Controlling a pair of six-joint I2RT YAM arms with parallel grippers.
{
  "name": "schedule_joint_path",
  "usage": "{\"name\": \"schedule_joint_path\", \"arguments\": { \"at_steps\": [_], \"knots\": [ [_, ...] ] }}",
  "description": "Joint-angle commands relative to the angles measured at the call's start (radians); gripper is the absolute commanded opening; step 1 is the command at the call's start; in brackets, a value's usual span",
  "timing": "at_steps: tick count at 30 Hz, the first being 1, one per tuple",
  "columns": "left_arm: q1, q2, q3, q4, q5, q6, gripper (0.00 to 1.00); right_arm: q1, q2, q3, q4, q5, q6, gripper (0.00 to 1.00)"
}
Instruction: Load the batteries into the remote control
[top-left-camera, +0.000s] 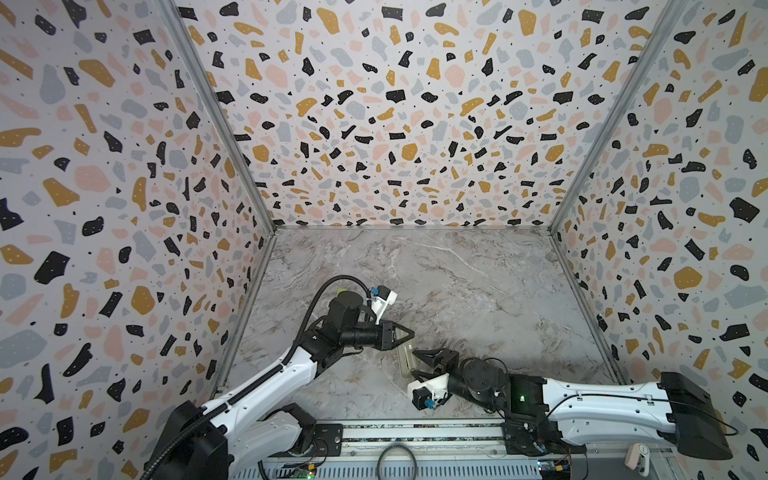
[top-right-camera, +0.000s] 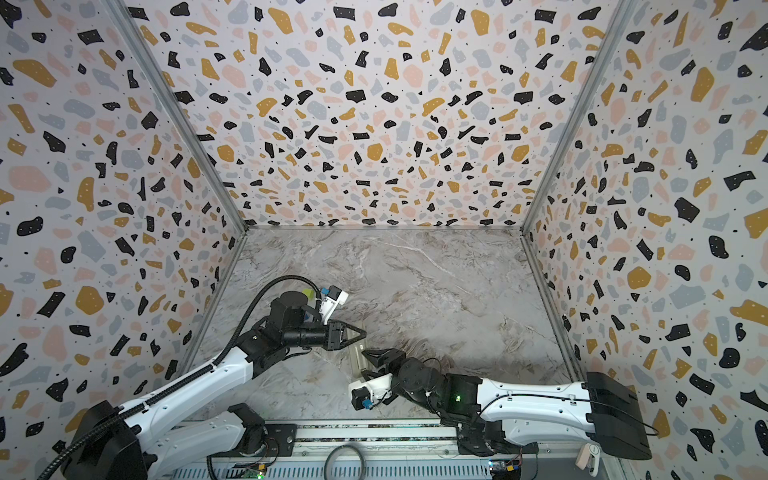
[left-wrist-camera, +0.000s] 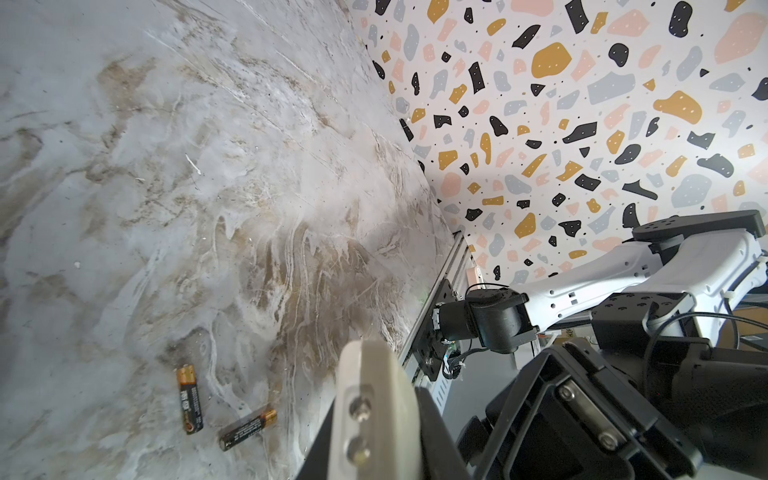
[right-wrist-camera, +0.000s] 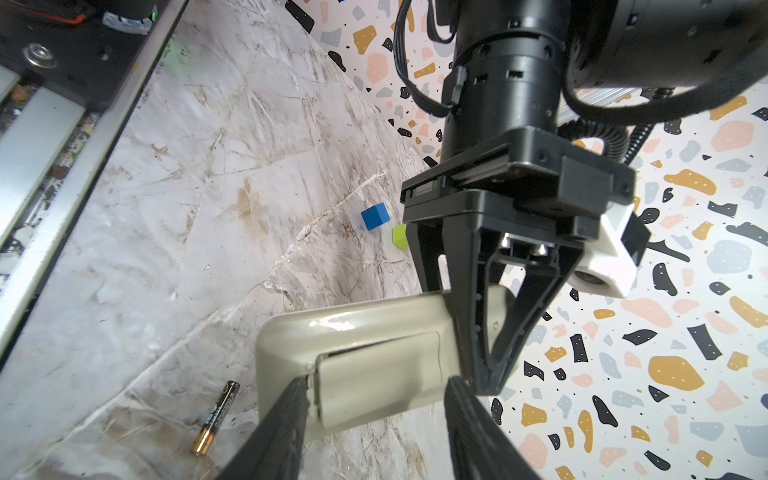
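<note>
We note left gripper (top-left-camera: 409, 333) clamped on remote control (right-wrist-camera: 374, 374), lower centre in a top view; right gripper (right-wrist-camera: 378, 379) straddles it, grip unclear.

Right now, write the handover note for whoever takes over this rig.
Left gripper: shut on the long beige-white plastic remote control, which appears lifted off the marble table.
Right gripper: jaws apart, straddling the remote's battery-cover end; I cannot tell if it is clamped.
Two slim dark gold-ended batteries: loose on the table, lying apart.
Done: remote picked up.
Left: the battery cover is still on, with a gap along one edge. Remove it and load both batteries.
</note>
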Motion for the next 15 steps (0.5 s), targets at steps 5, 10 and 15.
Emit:
{"name": "schedule_joint_path", "arguments": {
  "at_steps": [5,10,15],
  "knots": [
    [0.004,-0.014,0.010,-0.020,0.040,0.002,0.00,-0.006,-0.013,0.012,0.050,0.024,0.021,0.56],
    [0.007,-0.016,0.010,-0.020,0.040,0.002,0.00,-0.006,-0.015,0.014,0.046,0.017,0.022,0.56],
    [0.010,-0.015,0.012,-0.018,0.040,-0.001,0.00,-0.006,-0.014,0.015,0.045,0.014,0.022,0.56]
  ]
}}
